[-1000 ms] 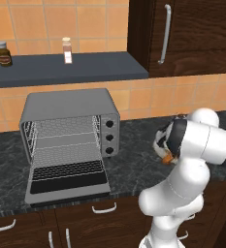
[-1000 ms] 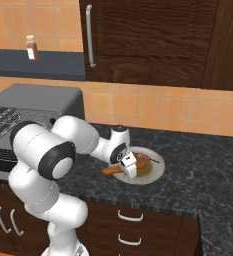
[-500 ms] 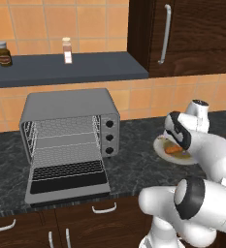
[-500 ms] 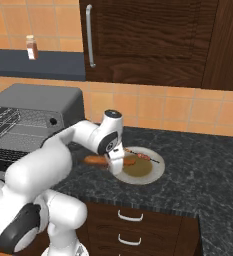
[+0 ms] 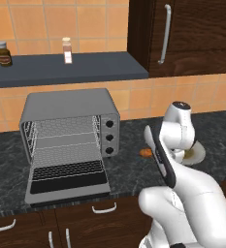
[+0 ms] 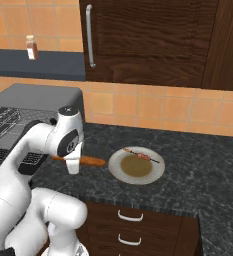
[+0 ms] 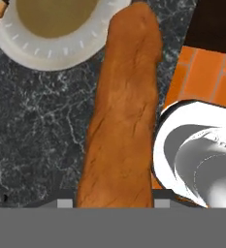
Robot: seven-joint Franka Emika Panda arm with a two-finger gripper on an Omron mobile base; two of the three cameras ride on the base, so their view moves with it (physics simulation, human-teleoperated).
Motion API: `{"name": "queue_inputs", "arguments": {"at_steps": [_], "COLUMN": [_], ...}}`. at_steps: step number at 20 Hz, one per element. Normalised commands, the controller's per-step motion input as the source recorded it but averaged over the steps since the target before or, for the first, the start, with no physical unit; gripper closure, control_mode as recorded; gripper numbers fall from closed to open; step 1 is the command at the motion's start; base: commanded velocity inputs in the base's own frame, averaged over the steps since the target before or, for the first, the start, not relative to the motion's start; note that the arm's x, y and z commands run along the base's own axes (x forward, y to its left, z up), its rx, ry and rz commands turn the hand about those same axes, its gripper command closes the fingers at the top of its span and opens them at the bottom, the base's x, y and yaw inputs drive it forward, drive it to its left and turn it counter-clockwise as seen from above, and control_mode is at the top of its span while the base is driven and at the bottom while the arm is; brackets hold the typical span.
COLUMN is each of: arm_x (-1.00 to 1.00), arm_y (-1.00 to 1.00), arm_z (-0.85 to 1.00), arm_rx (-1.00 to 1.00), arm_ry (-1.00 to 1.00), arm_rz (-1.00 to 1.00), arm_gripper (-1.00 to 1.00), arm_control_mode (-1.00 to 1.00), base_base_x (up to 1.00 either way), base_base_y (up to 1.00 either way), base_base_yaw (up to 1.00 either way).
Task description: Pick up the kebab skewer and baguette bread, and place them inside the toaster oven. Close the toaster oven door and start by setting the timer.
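- One hand (image 6: pixel 73 163), left of centre in the right base view, clenched on the baguette (image 6: pixel 90 161); the loaf sticks out level on both sides of it, above the desk (image 6: pixel 188 165) and just left of the plate (image 6: pixel 158 172).
- In the hand view the baguette (image 7: pixel 124 111) runs from bottom centre to the top of the frame, its far end beside the plate rim (image 7: pixel 51 58) at upper left.
- One orange tip of the baguette (image 5: pixel 144 152) shows at centre of the left base view, beside the arm.
- One kebab skewer (image 6: pixel 142 156) lies across the far part of the plate, right of centre in the right base view.
- One toaster oven (image 5: pixel 68 131) stands at left of the left base view, its racks bare; the door (image 5: pixel 68 180) is dropped open and lies flat toward the frame's bottom.
- Two small jars, one dark (image 5: pixel 4 53), one pale (image 5: pixel 66 50), stand on the shelf (image 5: pixel 85 70) at upper left.
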Motion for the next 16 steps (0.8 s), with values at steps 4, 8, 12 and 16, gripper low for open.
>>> {"name": "queue_inputs", "arguments": {"at_steps": [4, 8, 12, 16], "arm_x": [-0.02, 0.00, 0.00, 0.13], "arm_y": [1.00, 1.00, 1.00, 1.00], "arm_z": [0.22, 0.19, 0.37, 0.54], "arm_rx": [0.00, 0.00, 0.00, 0.00], "arm_ry": [0.01, 0.01, 0.00, 0.00], "arm_rz": [-0.20, -0.17, -0.11, -0.08], "arm_gripper": [1.00, 1.00, 1.00, 1.00], "arm_control_mode": [-1.00, -1.00, -1.00, -1.00], "base_base_x": [0.00, 0.00, 0.00, 0.00], "base_base_y": [0.00, 0.00, 0.00, 0.00], "base_base_yaw": [0.00, 0.00, 0.00, 0.00]}}
